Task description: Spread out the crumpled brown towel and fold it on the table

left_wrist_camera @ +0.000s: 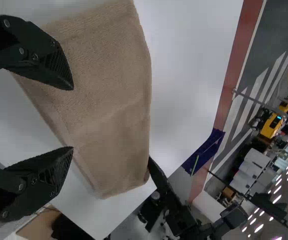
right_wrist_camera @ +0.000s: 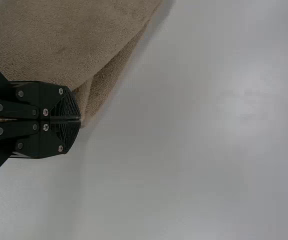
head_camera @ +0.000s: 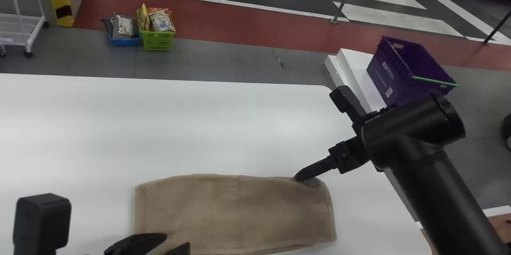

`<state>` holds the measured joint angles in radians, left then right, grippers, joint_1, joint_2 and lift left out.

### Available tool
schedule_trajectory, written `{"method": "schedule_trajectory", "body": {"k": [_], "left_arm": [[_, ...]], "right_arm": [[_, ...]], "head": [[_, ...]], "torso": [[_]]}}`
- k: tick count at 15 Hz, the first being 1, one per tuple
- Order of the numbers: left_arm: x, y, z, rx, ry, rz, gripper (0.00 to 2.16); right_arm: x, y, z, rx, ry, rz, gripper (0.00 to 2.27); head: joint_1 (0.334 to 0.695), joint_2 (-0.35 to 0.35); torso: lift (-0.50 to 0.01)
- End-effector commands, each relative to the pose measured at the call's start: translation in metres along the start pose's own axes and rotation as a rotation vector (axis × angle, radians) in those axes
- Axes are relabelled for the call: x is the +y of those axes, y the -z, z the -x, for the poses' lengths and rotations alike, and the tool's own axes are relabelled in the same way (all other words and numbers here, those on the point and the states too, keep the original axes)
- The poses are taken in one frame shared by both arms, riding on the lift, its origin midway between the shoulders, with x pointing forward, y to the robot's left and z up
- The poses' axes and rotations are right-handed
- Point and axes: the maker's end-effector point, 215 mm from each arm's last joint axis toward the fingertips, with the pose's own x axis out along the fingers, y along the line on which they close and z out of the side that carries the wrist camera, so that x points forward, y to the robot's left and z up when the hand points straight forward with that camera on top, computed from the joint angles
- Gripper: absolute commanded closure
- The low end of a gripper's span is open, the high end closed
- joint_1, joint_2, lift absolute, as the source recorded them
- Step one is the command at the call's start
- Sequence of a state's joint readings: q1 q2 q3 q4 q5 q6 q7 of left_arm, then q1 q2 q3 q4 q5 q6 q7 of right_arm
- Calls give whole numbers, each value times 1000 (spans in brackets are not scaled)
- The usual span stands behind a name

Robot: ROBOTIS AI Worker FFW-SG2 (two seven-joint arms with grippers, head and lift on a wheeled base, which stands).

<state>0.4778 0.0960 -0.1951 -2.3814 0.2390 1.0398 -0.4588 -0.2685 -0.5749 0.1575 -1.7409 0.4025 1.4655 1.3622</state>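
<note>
Folded brown cloth towel lay on white desk.
Black two-fingered left end effector was spread wide, empty; black right end effector was closed at towel's far edge, grip undetermined.

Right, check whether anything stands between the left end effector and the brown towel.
Nothing visible does. The left end effector is open over the near left part of the brown towel. The right end effector is at the towel's far edge, near its right end, off to the side.
</note>
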Motion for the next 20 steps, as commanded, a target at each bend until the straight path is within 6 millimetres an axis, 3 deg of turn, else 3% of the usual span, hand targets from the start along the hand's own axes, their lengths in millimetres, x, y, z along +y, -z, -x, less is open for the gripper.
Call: {"method": "schedule_trajectory", "body": {"k": [1, 4, 8, 14, 20], "left_arm": [[7, -2, -10, -10, 0, 5, 1524], [18, -14, -26, -58, -9, -15, 1524], [29, -9, -45, -76, -15, -24, 1528], [63, 11, -41, -19, -112, -69, 1528], [75, 12, -36, -14, -143, -82, 1528]], "right_arm": [[11, -1, -4, 3, -17, 4, 1352], [17, -3, -7, 2, -26, 6, 1352], [19, 2, -8, 9, -27, -4, 1352], [15, -5, -2, -16, -24, -17, 1352], [-4, -3, 10, -62, -12, -45, 1352]], "head": [[695, -350], [695, -350], [695, -350], [695, -350], [695, -350]], "torso": [[-127], [-127], [-127], [-127], [-127]]}}
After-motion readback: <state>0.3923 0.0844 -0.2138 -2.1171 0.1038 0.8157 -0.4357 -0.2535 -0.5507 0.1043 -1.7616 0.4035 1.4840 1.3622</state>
